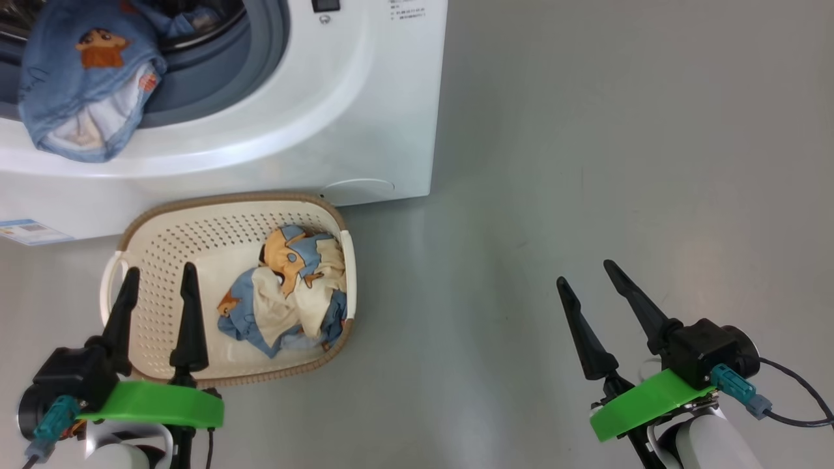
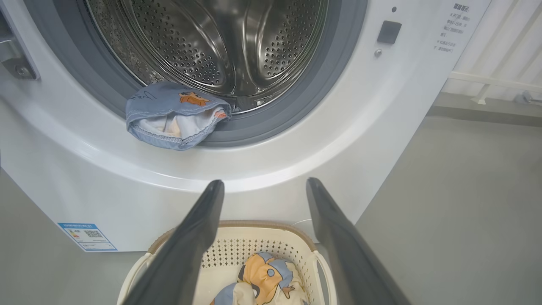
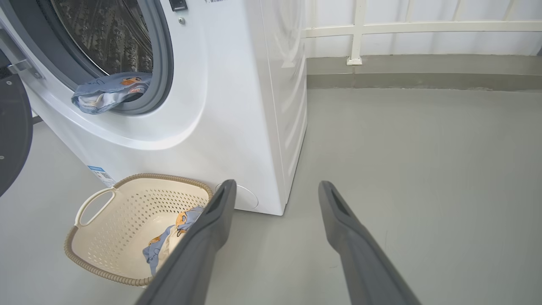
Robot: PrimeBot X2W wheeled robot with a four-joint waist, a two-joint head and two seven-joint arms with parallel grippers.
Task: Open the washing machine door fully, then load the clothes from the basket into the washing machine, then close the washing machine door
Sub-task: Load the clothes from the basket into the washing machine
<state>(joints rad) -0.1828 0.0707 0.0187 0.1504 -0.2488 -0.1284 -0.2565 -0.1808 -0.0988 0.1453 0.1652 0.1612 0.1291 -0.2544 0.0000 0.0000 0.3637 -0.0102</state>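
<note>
bright even light, sharp focus, wrist views bowed.

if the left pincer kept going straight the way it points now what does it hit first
Probably the washer: the left pincer, open above the basket, aims at its front near the lower lip of the opening, right of the garment. White panel or grey gasket first, depth leaves unclear.
</note>
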